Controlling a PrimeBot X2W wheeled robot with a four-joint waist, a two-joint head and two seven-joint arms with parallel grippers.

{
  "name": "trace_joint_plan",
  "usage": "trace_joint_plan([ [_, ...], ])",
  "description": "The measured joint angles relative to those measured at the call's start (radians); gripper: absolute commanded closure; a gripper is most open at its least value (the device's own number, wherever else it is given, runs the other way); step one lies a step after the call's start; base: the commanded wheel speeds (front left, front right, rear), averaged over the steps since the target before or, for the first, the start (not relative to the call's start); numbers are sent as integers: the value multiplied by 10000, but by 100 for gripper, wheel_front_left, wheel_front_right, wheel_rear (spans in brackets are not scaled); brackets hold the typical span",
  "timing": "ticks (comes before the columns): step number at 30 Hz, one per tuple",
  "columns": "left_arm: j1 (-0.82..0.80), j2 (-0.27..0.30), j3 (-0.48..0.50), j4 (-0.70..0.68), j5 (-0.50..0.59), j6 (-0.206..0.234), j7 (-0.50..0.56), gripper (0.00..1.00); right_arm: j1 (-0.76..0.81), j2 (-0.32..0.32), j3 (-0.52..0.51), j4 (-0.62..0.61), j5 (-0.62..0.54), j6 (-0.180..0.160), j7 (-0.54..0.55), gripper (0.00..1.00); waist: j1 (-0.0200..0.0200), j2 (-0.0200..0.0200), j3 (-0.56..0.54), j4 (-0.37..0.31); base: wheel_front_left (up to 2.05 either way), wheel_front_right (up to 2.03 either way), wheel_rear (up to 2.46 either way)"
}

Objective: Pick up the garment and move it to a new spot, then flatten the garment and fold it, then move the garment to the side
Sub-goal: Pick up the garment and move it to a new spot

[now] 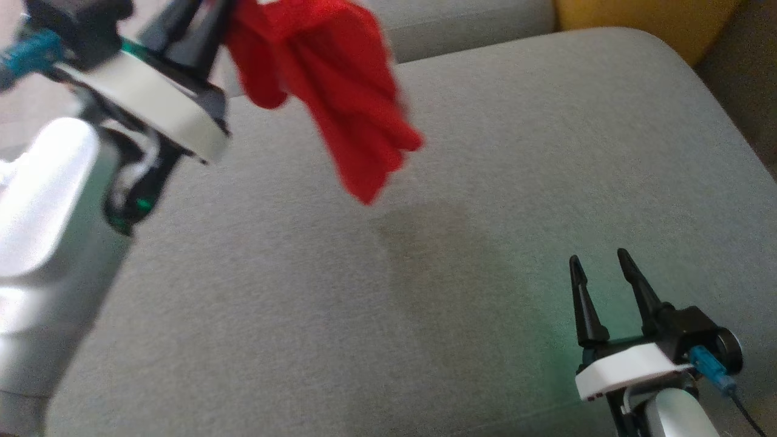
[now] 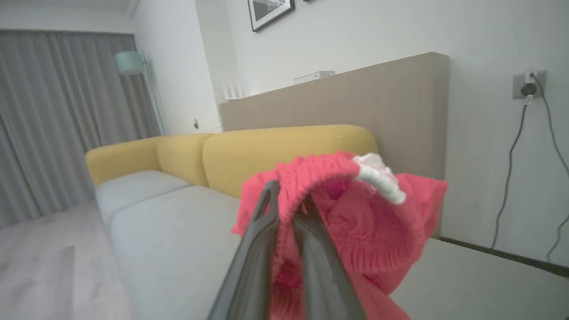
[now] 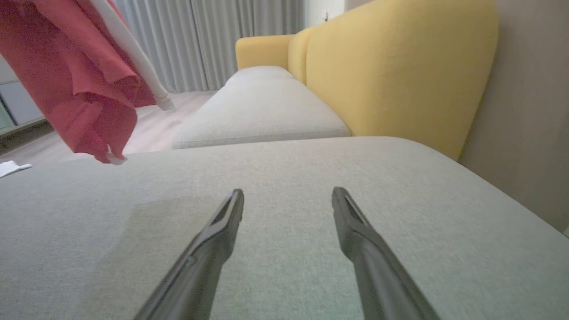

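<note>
The garment (image 1: 331, 79) is red, with a white trim, and hangs in the air above the grey sofa seat (image 1: 425, 273), clear of it. My left gripper (image 1: 212, 15) is raised at the upper left and shut on the garment's ribbed waistband (image 2: 311, 178); its tips are buried in the cloth. In the right wrist view the garment (image 3: 84, 84) dangles at the upper left. My right gripper (image 1: 598, 261) rests low at the lower right, open, with nothing between its fingers (image 3: 226, 222).
Yellow backrest cushions (image 3: 391, 71) run along the seat's far side. A second grey seat cushion (image 3: 262, 106) continues beyond. A beige wall panel (image 2: 355, 98) and a wall socket with a cable (image 2: 529, 89) stand behind. Wooden floor (image 2: 40, 266) lies off the seat's edge.
</note>
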Motion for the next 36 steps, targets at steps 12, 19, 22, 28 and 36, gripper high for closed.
trace_joint_plan([
  [12,1482,-522,-2769,2667,-786,0,-1097,100,-751,8,318,-282,351,0,0,0,5,0,1488,-686,0,0,0],
  [19,1305,-81,-3561,4111,-1078,0,-1691,0,-949,6,232,-249,351,0,0,0,6,-1,1986,-770,0,0,0],
  [22,1234,-4,-3693,4289,-1423,0,-1919,0,-953,6,192,-205,433,0,0,0,3,0,1908,-594,0,0,0],
  [28,1107,155,-3753,4431,-2199,0,-2240,0,-948,6,107,-142,420,0,0,0,3,0,1508,-151,0,0,0],
  [36,1295,178,-3365,4535,-2709,324,-3279,0,-518,6,-104,40,257,0,0,0,2,0,529,486,0,0,0],
])
